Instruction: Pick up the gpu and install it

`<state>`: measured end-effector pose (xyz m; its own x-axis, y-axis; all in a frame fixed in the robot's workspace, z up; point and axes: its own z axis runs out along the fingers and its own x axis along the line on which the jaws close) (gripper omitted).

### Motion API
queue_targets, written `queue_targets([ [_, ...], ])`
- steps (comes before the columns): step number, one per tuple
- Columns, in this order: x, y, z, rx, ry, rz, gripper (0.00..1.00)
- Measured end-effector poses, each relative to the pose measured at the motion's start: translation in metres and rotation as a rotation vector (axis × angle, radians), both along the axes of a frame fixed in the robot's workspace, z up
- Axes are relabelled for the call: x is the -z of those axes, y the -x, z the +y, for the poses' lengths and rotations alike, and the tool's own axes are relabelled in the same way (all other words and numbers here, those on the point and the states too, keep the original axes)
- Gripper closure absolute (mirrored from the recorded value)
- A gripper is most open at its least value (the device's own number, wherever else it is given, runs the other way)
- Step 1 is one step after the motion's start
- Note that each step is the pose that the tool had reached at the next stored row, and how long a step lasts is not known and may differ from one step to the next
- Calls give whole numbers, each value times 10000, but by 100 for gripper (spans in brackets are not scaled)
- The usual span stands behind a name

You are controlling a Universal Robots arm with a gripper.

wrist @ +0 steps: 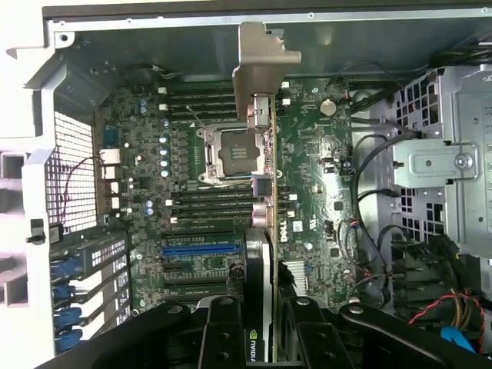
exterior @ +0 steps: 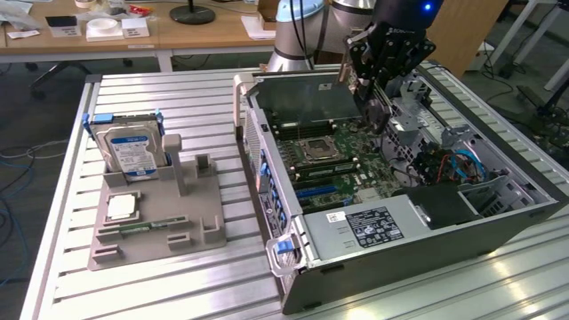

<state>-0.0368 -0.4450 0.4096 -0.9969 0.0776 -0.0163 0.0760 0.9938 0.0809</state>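
Nearest the wrist camera, the black gripper [wrist: 260,342] has its jaws clamped on the gpu [wrist: 267,192], one on each face of the card. The card is seen edge-on: a thin green board edge with a black cooler against it and a silver metal bracket [wrist: 257,58] at the far end. Between the jaws the card's edge bears a small green-and-white logo, its lettering reading NVIDIA. Beneath the card lies the green motherboard [wrist: 315,177] of an open computer case [exterior: 418,247]. The card runs just beside the square processor socket [wrist: 229,150], with a blue slot [wrist: 198,250] near the gripper end; whether its lower edge touches any slot cannot be told. White lettering on the motherboard beside the card is not legible. In the exterior view the gripper [exterior: 374,110] stands over the far end of the case, which lies on its side on the slatted metal bench [exterior: 178,100], toward the bench edge at the exterior view's right. A black-and-white label [exterior: 369,227] covers the power supply at the case's near end, its print unreadable. Toward the opposite bench edge a grey holder [exterior: 204,200] carries an upright hard drive [exterior: 132,150] with a blue-and-white label, a processor chip [exterior: 121,207] and a memory stick [exterior: 142,225].
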Motion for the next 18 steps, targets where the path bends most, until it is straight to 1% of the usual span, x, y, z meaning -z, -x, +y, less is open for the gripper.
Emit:
queue_targets([
  [6, 0, -3, 0, 0, -1, 0, 73],
  [13, 0, -56, 0, 0, -1, 0, 73],
  [18, 0, -57, 0, 1, -1, -1, 73],
])
